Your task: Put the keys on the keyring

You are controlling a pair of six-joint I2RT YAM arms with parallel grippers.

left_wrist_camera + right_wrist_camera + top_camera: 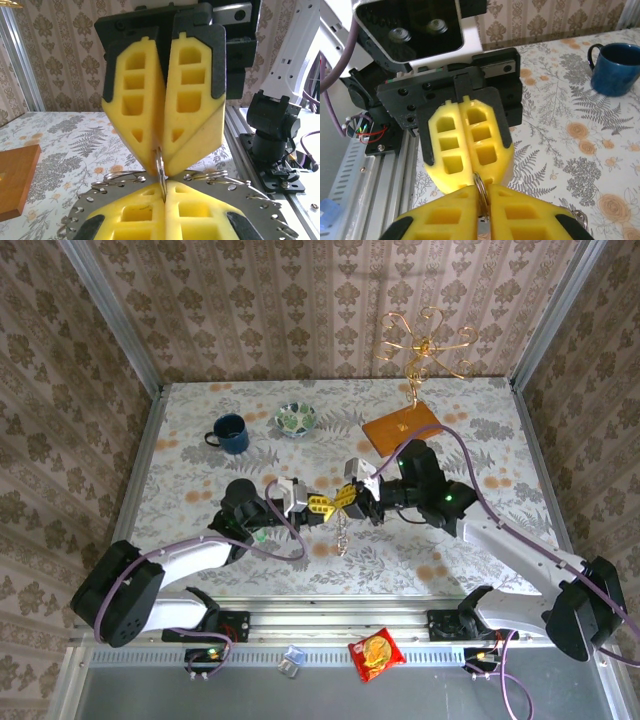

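Top external view: the left gripper (318, 506) and right gripper (347, 498) are being held tip to tip pretty much at frame centre. Both are pressed shut, and the keyring (160, 169) is being pinched by both, with its flat metal disc dangling just below.

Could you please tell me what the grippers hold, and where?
The keyring: left gripper and right gripper each pinch its wire rim between closed fingers, from opposite sides.
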